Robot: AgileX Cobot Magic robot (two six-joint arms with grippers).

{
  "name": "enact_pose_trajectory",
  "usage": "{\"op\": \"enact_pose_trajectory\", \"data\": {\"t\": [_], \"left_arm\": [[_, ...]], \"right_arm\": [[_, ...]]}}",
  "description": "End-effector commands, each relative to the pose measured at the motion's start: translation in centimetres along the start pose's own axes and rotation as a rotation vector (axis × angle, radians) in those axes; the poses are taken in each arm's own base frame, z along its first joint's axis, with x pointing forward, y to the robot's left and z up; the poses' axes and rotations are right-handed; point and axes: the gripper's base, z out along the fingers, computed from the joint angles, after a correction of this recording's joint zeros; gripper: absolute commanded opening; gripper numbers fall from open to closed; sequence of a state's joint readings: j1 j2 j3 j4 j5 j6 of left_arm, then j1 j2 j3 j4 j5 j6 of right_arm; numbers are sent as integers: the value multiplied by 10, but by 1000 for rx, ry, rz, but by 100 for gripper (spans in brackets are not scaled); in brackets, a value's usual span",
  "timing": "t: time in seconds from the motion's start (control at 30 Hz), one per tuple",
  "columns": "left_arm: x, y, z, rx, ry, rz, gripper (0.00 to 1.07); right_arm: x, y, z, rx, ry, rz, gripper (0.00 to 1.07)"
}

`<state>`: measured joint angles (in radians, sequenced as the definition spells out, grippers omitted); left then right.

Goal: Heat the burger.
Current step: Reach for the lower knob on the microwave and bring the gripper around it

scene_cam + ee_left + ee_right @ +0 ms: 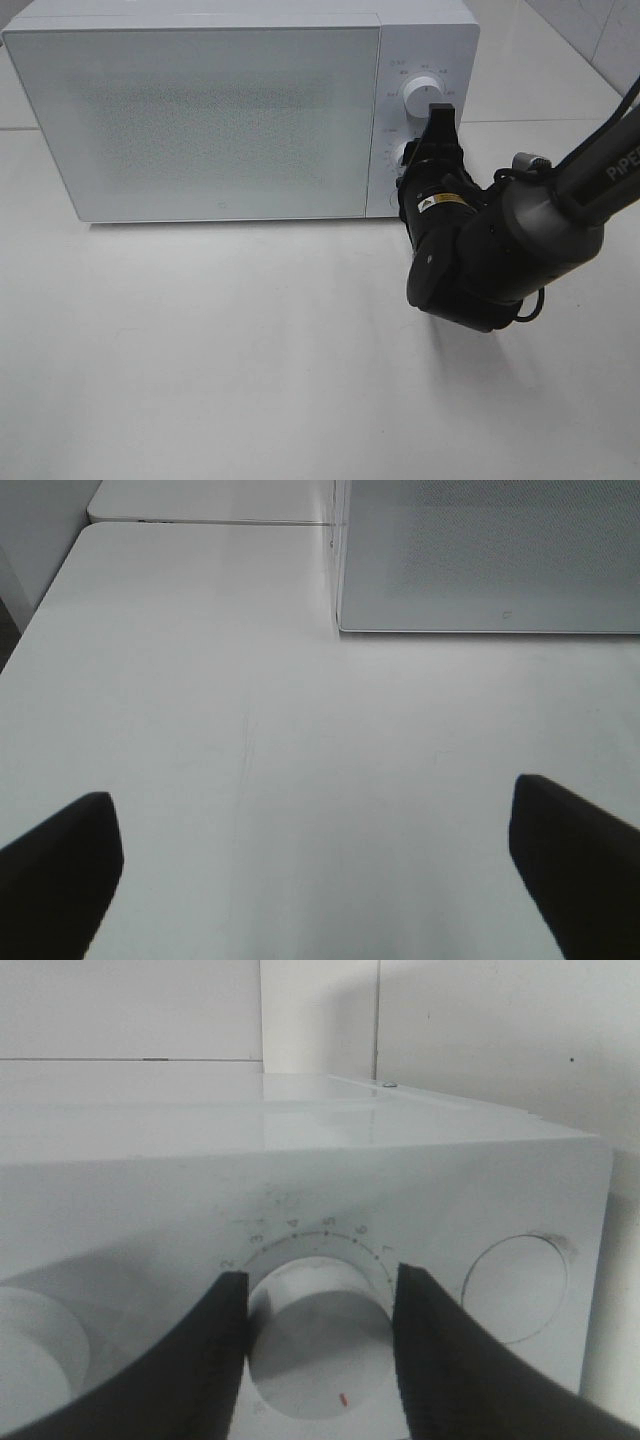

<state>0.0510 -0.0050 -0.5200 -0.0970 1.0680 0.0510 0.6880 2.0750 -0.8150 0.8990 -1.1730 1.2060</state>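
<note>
Seemingly we're well along: microwave (200, 110) shut, burger unseen, our right gripper (320, 1278) clasps the dial (320, 1360) we must set, left gripper (315, 800) gapes empty.

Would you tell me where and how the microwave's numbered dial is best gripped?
Pinch the dial across its rim, approaching straight at the microwave front: it protrudes as a short cylinder, and the right gripper sits so, a finger against each side.
</note>
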Motion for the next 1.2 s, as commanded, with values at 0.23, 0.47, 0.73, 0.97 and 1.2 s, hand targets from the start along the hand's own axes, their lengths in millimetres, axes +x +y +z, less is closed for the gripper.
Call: {"op": "enact_pose_trajectory", "data": {"t": [0.23, 0.47, 0.73, 0.97, 1.2], "left_arm": [[3, 0, -3, -1, -21, -5, 98], [3, 0, -3, -1, -21, -5, 98], [3, 0, -3, -1, -21, -5, 98], [3, 0, -3, -1, -21, -5, 98], [3, 0, -3, -1, -21, -5, 98]], "right_arm": [[15, 4, 0, -2, 107, 72, 12], [15, 4, 0, -2, 107, 89, 12], [14, 6, 0, -26, 99, 48, 14], [11, 8, 0, -48, 69, 53, 18], [8, 9, 0, -58, 34, 69, 33]]}}
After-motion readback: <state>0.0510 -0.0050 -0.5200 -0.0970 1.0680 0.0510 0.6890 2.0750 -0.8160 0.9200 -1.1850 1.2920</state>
